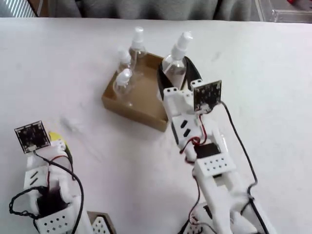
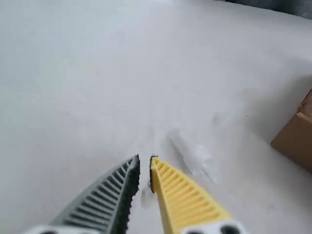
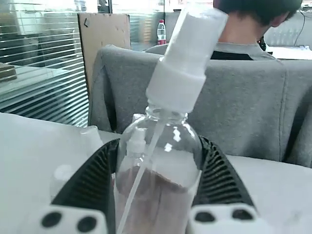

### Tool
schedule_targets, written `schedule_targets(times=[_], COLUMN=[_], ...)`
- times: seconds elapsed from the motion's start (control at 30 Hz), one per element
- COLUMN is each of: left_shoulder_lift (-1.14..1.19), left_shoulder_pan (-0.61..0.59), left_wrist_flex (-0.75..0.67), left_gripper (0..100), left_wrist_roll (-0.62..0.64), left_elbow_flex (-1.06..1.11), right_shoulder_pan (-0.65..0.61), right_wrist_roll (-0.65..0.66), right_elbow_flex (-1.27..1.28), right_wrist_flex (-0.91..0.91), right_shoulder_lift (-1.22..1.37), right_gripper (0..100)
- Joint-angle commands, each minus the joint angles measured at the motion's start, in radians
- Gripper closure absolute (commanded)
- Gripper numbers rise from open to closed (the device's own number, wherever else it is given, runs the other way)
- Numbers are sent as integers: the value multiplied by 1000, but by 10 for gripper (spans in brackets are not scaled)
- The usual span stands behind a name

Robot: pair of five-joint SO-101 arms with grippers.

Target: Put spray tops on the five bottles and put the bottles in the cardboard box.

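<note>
Right pincer (image 1: 178,68) (image 3: 158,146): spread to a bottle's width and clamped on the clear bottle (image 1: 174,66) (image 3: 158,180), one black jaw against each side of the round body. Bottle upright between the jaws. White spray top (image 1: 184,40) (image 3: 187,53) seated on the neck, well above the fingertips, with a thin dip tube running down inside.

Just beside that pincer, toward the other arm: the cardboard box (image 1: 131,109), open on top. Held bottle right at the box wall nearest the jaws; inside or just outside, cannot tell. In the box, beyond the pincer's tips and off to that same side, three more clear bottles with white spray tops: far bottle (image 1: 138,48), middle bottle (image 1: 125,59), near bottle (image 1: 123,82), bunched together away from the jaws.

Left pincer (image 1: 62,145) (image 2: 145,163): grey and yellow fingers pressed almost together, only a thin slit at the tips, nothing pinched. Hangs over the white table (image 2: 97,73), well apart from the box. One brown corner of the box (image 2: 297,139) ahead, on the yellow finger's side.
</note>
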Motion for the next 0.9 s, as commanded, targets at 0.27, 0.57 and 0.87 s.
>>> schedule_targets(times=[0.27,0.57,0.87], left_shoulder_lift=[-10,-10,-10], left_shoulder_pan=[-7,-5,-5], left_wrist_flex=[-123,-127,-127], left_gripper=[945,945,945], left_wrist_roll=[11,11,11], left_elbow_flex=[43,43,43], right_shoulder_pan=[71,104,99], right_wrist_roll=[-8,-8,0], right_elbow_flex=[-379,-562,-632], right_wrist_flex=[-223,-387,-598], right_shoulder_lift=[539,866,1099], right_gripper=[984,984,984])
